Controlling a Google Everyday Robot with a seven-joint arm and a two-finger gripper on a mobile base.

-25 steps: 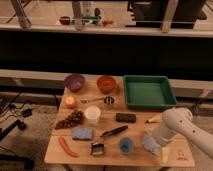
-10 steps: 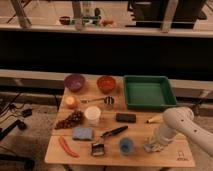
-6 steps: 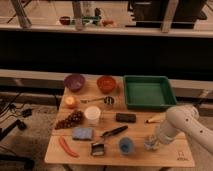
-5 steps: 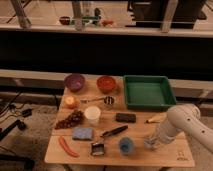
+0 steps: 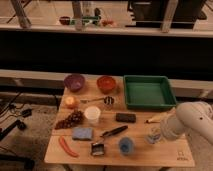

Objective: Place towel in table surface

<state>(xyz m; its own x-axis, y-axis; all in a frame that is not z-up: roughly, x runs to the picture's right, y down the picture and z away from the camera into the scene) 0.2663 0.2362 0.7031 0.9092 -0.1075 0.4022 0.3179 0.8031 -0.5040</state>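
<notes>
The towel (image 5: 153, 136) is a small pale crumpled cloth near the right front of the wooden table (image 5: 142, 156). I cannot tell whether it rests on the surface or is lifted slightly. My gripper (image 5: 160, 133) is at the end of the white arm (image 5: 192, 122), which reaches in from the right. The gripper is right at the towel's right side, holding it. The arm hides the table's right edge.
A green tray (image 5: 148, 91) stands at the back right, with a purple bowl (image 5: 74, 82) and an orange bowl (image 5: 106, 83) at the back. A white cup (image 5: 92, 114), black block (image 5: 125, 117), blue sponge (image 5: 82, 133), blue cup (image 5: 125, 145), grapes (image 5: 72, 119) and red chili (image 5: 66, 146) lie left of the towel.
The arm and gripper have shifted slightly to the right and up, and the towel appears drawn a little the same way. Other objects have not moved.
</notes>
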